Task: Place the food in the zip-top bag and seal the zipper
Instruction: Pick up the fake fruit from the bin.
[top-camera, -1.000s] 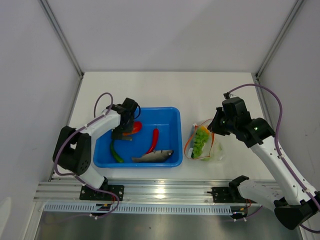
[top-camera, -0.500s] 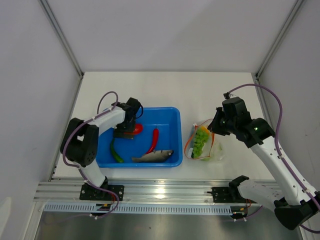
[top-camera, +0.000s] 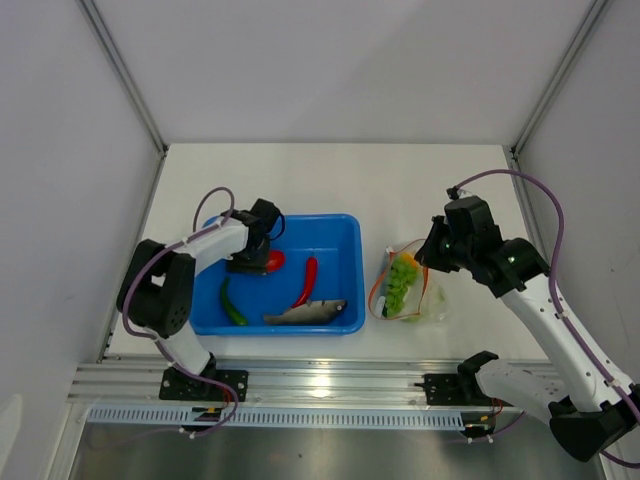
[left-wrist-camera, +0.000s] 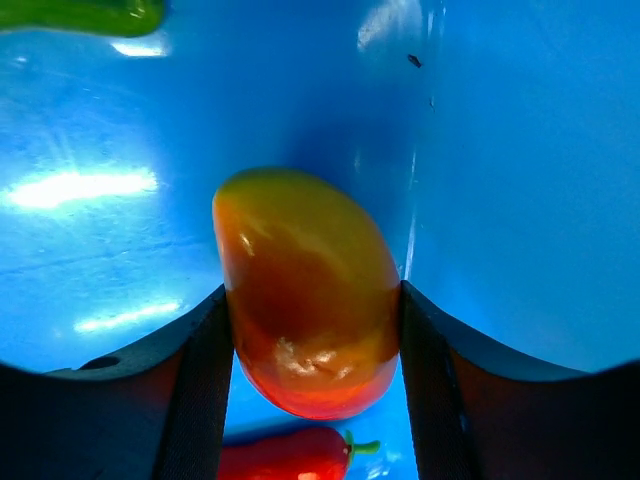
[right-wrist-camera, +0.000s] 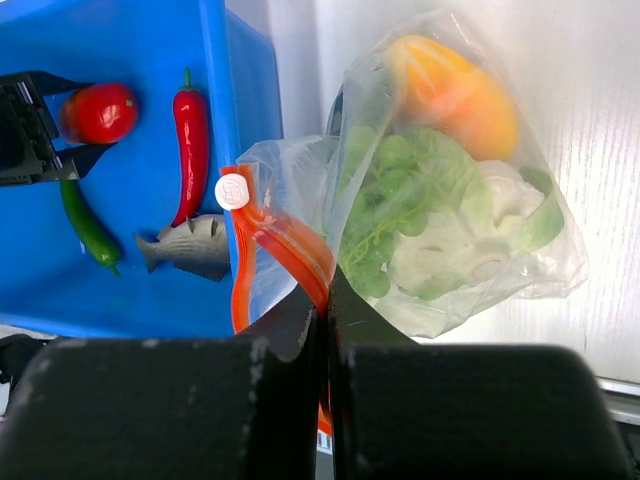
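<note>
text: none legible | labels: none | numbers: none

The left arm (top-camera: 205, 243) and right arm (top-camera: 548, 303) wear smooth white shells between bulky black joints. A thin purple cable (top-camera: 208, 200) loops off each. Black mounting plates (top-camera: 200, 385) meet the rail (top-camera: 320, 385). Fingers (left-wrist-camera: 190, 400) of the left claw (left-wrist-camera: 312, 295) and right claw (right-wrist-camera: 327, 292) are matte black.
</note>
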